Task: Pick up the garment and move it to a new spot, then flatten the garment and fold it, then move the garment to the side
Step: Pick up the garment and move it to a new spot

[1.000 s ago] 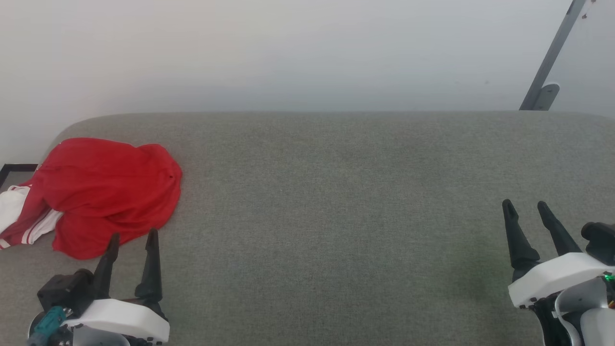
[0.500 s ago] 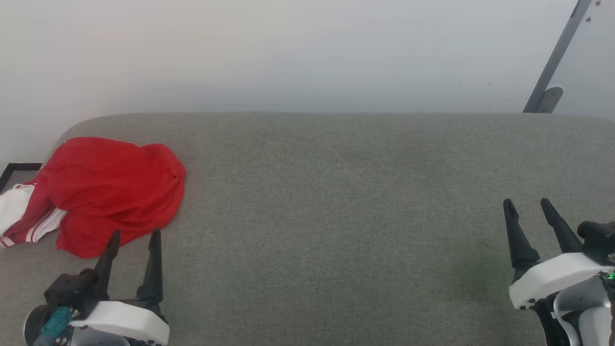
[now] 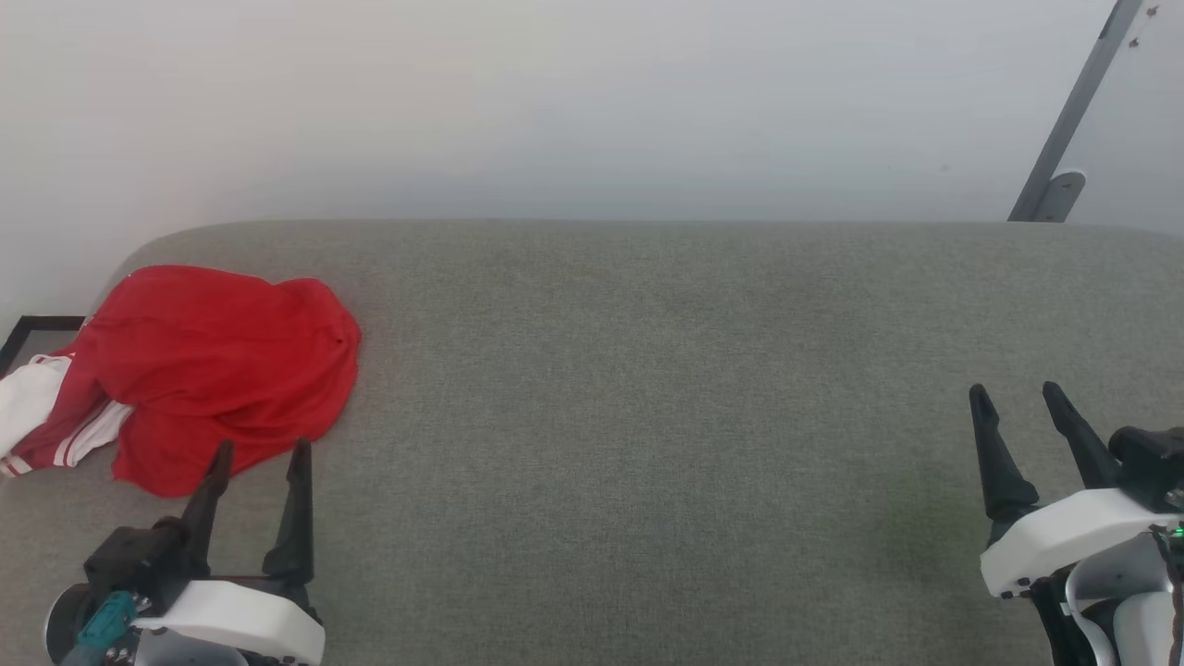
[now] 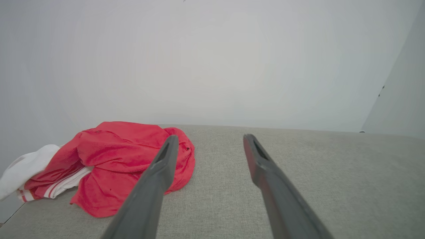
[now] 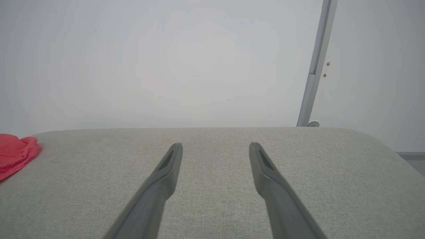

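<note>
The garment [image 3: 213, 370] lies crumpled in a red heap at the far left of the grey padded table [image 3: 647, 416], a white sleeve with striped trim spilling toward the left edge. In the left wrist view the garment [image 4: 116, 159] sits left of and beyond the fingers. My left gripper [image 3: 261, 451] hovers open just in front of the heap's near edge, nothing between its fingers. At the lower right, far from the cloth, my right gripper [image 3: 1016, 394] is open and empty. The right wrist view catches a red corner of the garment [image 5: 15, 154] at its left edge.
A pale wall stands right behind the table's far edge. A grey metal pole [image 3: 1073, 111] leans at the back right. A dark frame [image 3: 28, 326] shows past the table's left end. The rounded left corner of the table is close to the cloth.
The head camera has drifted slightly, shifting the whole picture a little to the right. Both grippers hold their places and stay open; the garment lies as before.
</note>
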### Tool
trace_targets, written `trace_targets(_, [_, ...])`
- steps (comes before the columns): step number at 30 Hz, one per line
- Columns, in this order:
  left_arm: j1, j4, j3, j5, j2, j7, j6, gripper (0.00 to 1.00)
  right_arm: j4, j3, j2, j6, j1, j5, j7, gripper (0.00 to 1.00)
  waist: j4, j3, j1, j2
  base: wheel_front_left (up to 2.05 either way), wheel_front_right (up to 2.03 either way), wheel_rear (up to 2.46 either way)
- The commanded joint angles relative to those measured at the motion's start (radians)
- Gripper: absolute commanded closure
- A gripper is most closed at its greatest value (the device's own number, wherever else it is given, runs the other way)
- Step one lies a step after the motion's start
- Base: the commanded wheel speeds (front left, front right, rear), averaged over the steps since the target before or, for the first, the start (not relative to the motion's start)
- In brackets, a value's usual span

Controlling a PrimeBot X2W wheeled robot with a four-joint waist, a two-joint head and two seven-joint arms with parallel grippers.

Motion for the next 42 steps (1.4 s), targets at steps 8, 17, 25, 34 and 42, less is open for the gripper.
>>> trace_targets(8, [-0.009, 0.012, 0.031, -0.036, 0.006, 0.007, 0.021, 0.0, -0.011, 0.034, -0.005, 0.0, 0.0, 0.015, 0.006, 0.0, 0.034, -0.013, 0.0, 0.0, 0.0, 0.0, 0.0])
trace_targets(17, [0.012, 0.006, 0.076, -0.06, 0.022, 0.024, 0.054, 0.0, -0.007, 0.101, -0.009, 0.0, -0.013, 0.033, 0.018, 0.0, 0.148, -0.04, 0.0, 0.0, 0.0, 0.0, 0.0])
trace_targets(25, [0.038, -0.02, 0.096, -0.07, 0.04, 0.046, 0.077, 0.0, 0.008, 0.136, -0.004, 0.0, -0.026, 0.043, 0.016, 0.0, 0.253, -0.059, 0.0, 0.0, 0.0, 0.0, 0.0])
trace_targets(34, [0.06, -0.05, 0.108, -0.085, 0.05, 0.07, 0.092, 0.0, 0.025, 0.156, 0.007, 0.0, -0.03, 0.051, 0.008, 0.0, 0.335, -0.061, 0.0, 0.0, 0.0, 0.0, 0.0])
trace_targets(42, [0.025, -0.044, 0.111, -0.107, 0.048, 0.078, 0.097, 0.0, 0.018, 0.151, -0.001, 0.0, -0.038, 0.049, 0.015, 0.0, 0.344, -0.035, 0.0, 0.0, 0.0, 0.0, 0.0])
